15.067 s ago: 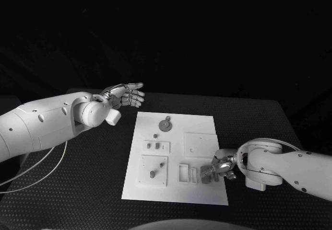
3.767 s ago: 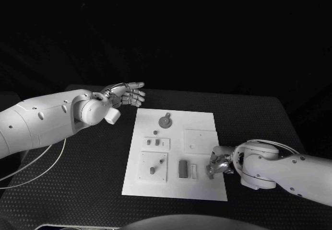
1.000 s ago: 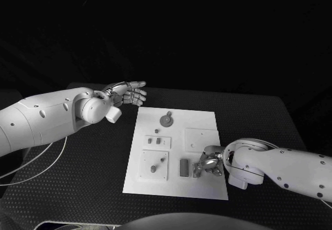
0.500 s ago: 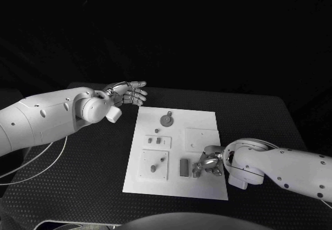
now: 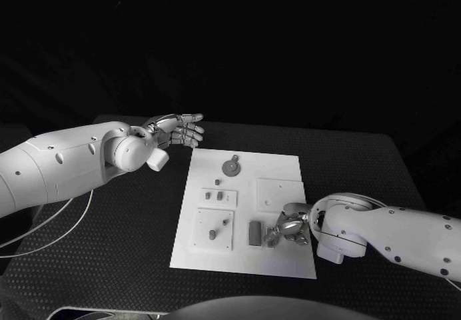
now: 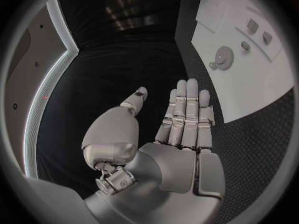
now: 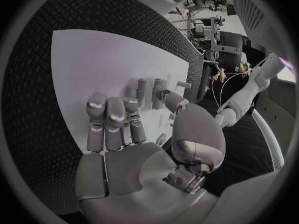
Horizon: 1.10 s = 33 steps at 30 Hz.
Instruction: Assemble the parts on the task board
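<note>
The white task board (image 5: 284, 263) lies in the middle of the table. A dark block (image 5: 254, 233) stands in a slot on its near part. My right hand (image 5: 288, 229) is low over the slot just right of that block. Its thumb and fingertips are open around a small grey block (image 7: 152, 91) down at the board (image 7: 93, 59), right hand (image 7: 131, 144). My left hand (image 5: 178, 131) hangs open above the table off the board's far left corner, holding nothing, left hand (image 6: 181, 134). A round disc part (image 5: 230, 167) lies at the board's far end, disc part (image 6: 223, 57).
Two small parts (image 5: 213, 195) sit in a small plate left of centre. A square plate (image 5: 199, 245) near the left edge carries a short part (image 5: 212, 235) and a peg (image 5: 226, 221). Another square plate (image 5: 280, 192) lies just beyond my right hand.
Since the earliest frame a dark block has come to stand in the left slot, and my right hand has shifted left to the slot beside it. Over the last second my right thumb has moved off the small block.
</note>
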Motion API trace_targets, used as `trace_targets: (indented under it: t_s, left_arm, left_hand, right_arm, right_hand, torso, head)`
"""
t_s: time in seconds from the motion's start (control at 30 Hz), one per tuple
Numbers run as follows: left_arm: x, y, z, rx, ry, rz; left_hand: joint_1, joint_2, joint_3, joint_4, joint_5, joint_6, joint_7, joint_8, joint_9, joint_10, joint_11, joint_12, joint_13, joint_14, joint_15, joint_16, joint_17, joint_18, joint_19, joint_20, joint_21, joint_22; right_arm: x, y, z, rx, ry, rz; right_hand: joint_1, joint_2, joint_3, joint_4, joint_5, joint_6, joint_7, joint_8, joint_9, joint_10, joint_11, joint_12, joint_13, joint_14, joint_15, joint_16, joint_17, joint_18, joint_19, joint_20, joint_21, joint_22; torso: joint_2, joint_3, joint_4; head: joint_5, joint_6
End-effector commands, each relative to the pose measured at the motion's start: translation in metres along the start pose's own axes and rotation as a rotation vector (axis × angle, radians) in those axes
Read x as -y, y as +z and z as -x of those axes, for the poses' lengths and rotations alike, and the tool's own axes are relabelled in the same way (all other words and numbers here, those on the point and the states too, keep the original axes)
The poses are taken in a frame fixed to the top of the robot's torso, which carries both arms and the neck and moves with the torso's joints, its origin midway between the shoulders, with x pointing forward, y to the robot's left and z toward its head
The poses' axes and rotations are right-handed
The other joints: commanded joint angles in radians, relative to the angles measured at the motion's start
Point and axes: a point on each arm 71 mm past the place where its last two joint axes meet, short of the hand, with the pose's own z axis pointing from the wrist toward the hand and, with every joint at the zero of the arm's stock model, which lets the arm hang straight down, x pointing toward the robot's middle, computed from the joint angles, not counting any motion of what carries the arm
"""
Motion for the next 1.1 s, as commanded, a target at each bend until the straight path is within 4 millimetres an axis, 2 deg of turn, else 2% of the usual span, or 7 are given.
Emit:
trace_targets:
  t_s: [0.03, 0.3, 0.57, 0.67, 0.73, 0.87, 1.1]
  left_arm:
    - [0.0013, 0.0003, -0.0025, -0.018, 0.004, -0.007]
    - [0.0012, 0.0000, -0.0018, -0.017, 0.004, -0.007]
    - [0.0012, 0.0000, -0.0017, -0.017, 0.004, -0.007]
    - [0.0012, 0.0000, -0.0019, -0.017, 0.004, -0.007]
    - [0.0013, 0.0002, -0.0020, -0.018, 0.004, -0.008]
    - [0.0012, 0.0001, -0.0020, -0.017, 0.004, -0.007]
    - [0.0011, -0.0003, -0.0013, -0.015, 0.004, -0.007]
  left_hand:
    - [0.009, 0.000, 0.000, 0.003, 0.000, 0.007, -0.001, -0.005, -0.002, -0.004, -0.003, 0.004, -0.002, -0.008, 0.000, -0.006, 0.002, 0.010, -0.002, 0.002, -0.005, 0.020]
    - [0.009, -0.001, 0.000, 0.003, 0.000, 0.007, -0.001, -0.005, -0.002, -0.005, -0.003, 0.004, -0.002, -0.008, 0.000, -0.006, 0.002, 0.010, -0.002, 0.002, -0.005, 0.020]
    - [0.010, 0.000, 0.000, 0.003, 0.001, 0.007, -0.001, -0.005, -0.002, -0.005, -0.003, 0.004, -0.002, -0.008, 0.000, -0.006, 0.002, 0.010, -0.002, 0.002, -0.005, 0.020]
    - [0.010, 0.000, 0.000, 0.003, 0.001, 0.007, -0.001, -0.005, -0.002, -0.005, -0.003, 0.004, -0.002, -0.008, 0.000, -0.006, 0.002, 0.010, -0.002, 0.002, -0.005, 0.020]
    - [0.010, 0.000, 0.000, 0.003, 0.000, 0.007, -0.001, -0.005, -0.002, -0.005, -0.003, 0.004, -0.002, -0.008, 0.000, -0.006, 0.002, 0.010, -0.002, 0.002, -0.005, 0.020]
    - [0.011, 0.000, 0.000, 0.003, 0.000, 0.007, -0.001, -0.005, -0.002, -0.005, -0.003, 0.004, -0.002, -0.008, 0.000, -0.006, 0.002, 0.010, -0.002, 0.002, -0.005, 0.020]
    - [0.011, 0.000, 0.000, 0.003, 0.000, 0.007, -0.001, -0.005, -0.002, -0.005, -0.003, 0.004, -0.002, -0.008, 0.000, -0.006, 0.002, 0.010, -0.002, 0.002, -0.005, 0.020]
  right_arm:
    - [-0.0062, -0.0006, -0.0031, -0.014, -0.001, 0.045]
    - [-0.0035, -0.0004, -0.0010, -0.007, -0.001, 0.049]
    - [-0.0030, 0.0007, 0.0005, 0.002, -0.017, 0.049]
    - [-0.0029, 0.0014, 0.0018, 0.018, -0.031, 0.044]
    - [-0.0027, 0.0020, 0.0024, 0.023, -0.036, 0.041]
    - [-0.0037, 0.0040, 0.0025, 0.027, -0.044, 0.037]
    - [-0.0031, 0.0072, 0.0017, 0.036, -0.041, 0.031]
  right_hand:
    - [0.013, 0.001, -0.005, 0.000, -0.004, -0.003, 0.000, 0.005, 0.000, -0.002, -0.008, 0.002, 0.000, 0.003, -0.007, -0.004, -0.001, 0.058, -0.002, -0.002, 0.006, -0.001]
    - [0.021, 0.007, -0.007, 0.001, -0.003, -0.003, 0.000, 0.006, 0.001, -0.002, -0.008, 0.002, 0.000, 0.003, -0.007, -0.004, 0.000, 0.058, -0.002, -0.004, 0.006, -0.003]
    - [0.138, 0.060, 0.002, -0.061, -0.005, -0.008, -0.001, 0.013, 0.006, -0.002, -0.008, 0.004, 0.001, 0.000, -0.008, -0.005, 0.000, 0.058, -0.005, -0.012, 0.009, -0.006]
    - [0.169, 0.109, 0.000, -0.083, -0.005, -0.005, -0.002, 0.017, 0.009, -0.001, -0.009, 0.005, 0.001, 0.001, -0.008, -0.002, 0.003, 0.058, -0.006, -0.012, 0.011, -0.006]
    - [0.177, 0.134, -0.013, -0.103, -0.005, -0.003, -0.003, 0.021, 0.010, 0.000, -0.010, 0.004, 0.001, 0.002, -0.008, -0.001, 0.004, 0.058, -0.009, -0.010, 0.013, -0.006]
    - [0.187, 0.154, -0.015, -0.120, -0.005, 0.002, -0.004, 0.025, 0.012, 0.003, -0.011, 0.004, 0.000, 0.006, -0.008, 0.004, 0.008, 0.058, -0.011, -0.008, 0.014, -0.007]
    - [0.187, 0.161, -0.019, -0.129, -0.005, 0.008, -0.007, 0.029, 0.014, 0.007, -0.013, 0.004, -0.001, 0.010, -0.008, 0.008, 0.011, 0.058, -0.011, -0.005, 0.016, -0.007]
  torso:
    - [0.000, 0.0001, -0.0003]
    - [0.000, 0.0005, -0.0001]
    - [0.000, 0.0003, 0.0001]
    - [0.000, -0.0001, 0.0000]
    - [0.000, -0.0004, 0.0000]
    - [0.000, -0.0004, 0.0006]
    - [0.000, -0.0001, 0.0015]
  head:
    - [0.001, 0.000]
    - [0.002, -0.001]
    - [0.002, -0.002]
    - [0.002, -0.002]
    - [0.001, -0.003]
    - [0.001, -0.004]
    - [0.001, -0.005]
